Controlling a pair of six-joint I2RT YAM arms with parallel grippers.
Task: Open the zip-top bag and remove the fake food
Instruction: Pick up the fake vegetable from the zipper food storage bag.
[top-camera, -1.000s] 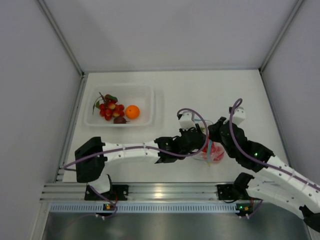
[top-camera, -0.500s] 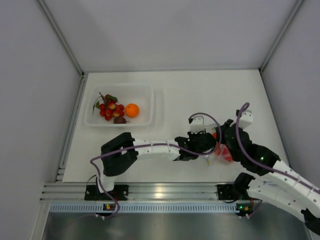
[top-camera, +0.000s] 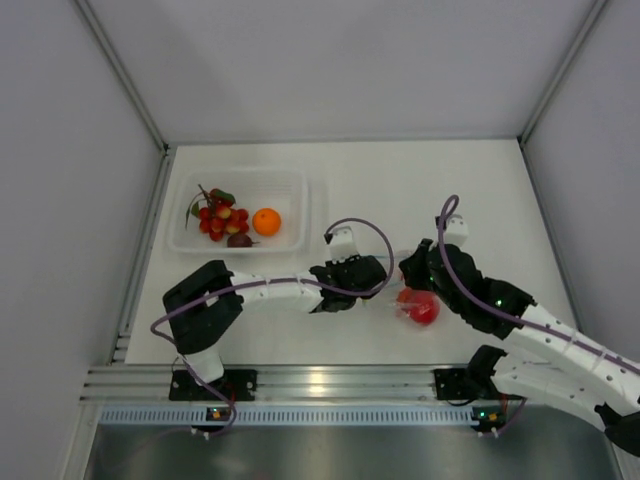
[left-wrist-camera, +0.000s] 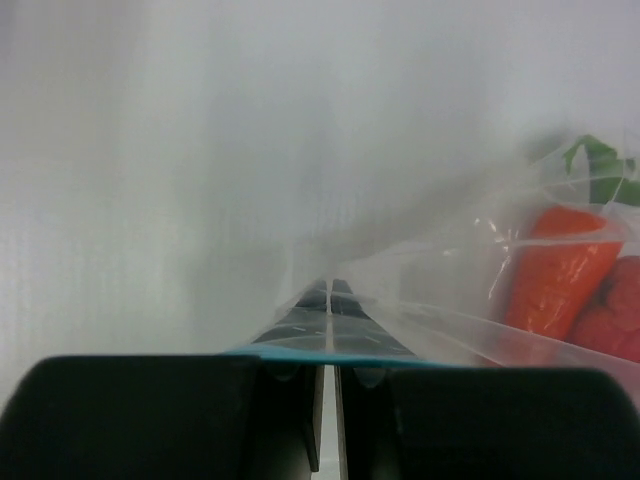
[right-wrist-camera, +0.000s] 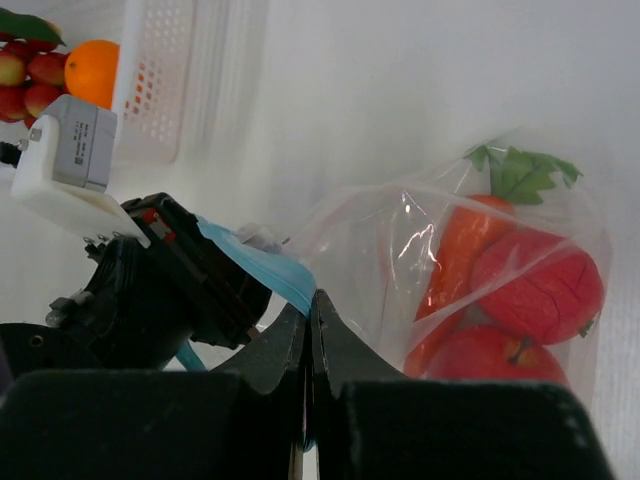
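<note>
The zip-top bag (top-camera: 416, 306) lies between my two grippers; a carrot (right-wrist-camera: 460, 255) and red round fruits (right-wrist-camera: 535, 280) show through its clear film. My right gripper (right-wrist-camera: 311, 295) is shut on the teal zip strip (right-wrist-camera: 262, 262) at the bag's mouth. My left gripper (left-wrist-camera: 330, 290) faces it from the left, jaws almost together, with the teal strip (left-wrist-camera: 330, 351) lying across them and film draped over the fingers. In the top view the left gripper (top-camera: 380, 277) and right gripper (top-camera: 404, 272) nearly touch above the bag.
A white tray (top-camera: 305, 215) at the back left holds a red berry cluster (top-camera: 218, 215), an orange (top-camera: 265, 222) and a dark purple piece (top-camera: 240, 240). The cell's side walls rise at the table's left and right edges.
Both grippers and the bag have shifted left across the table. The left gripper's jaws have narrowed to a thin slit at the bag's mouth.
</note>
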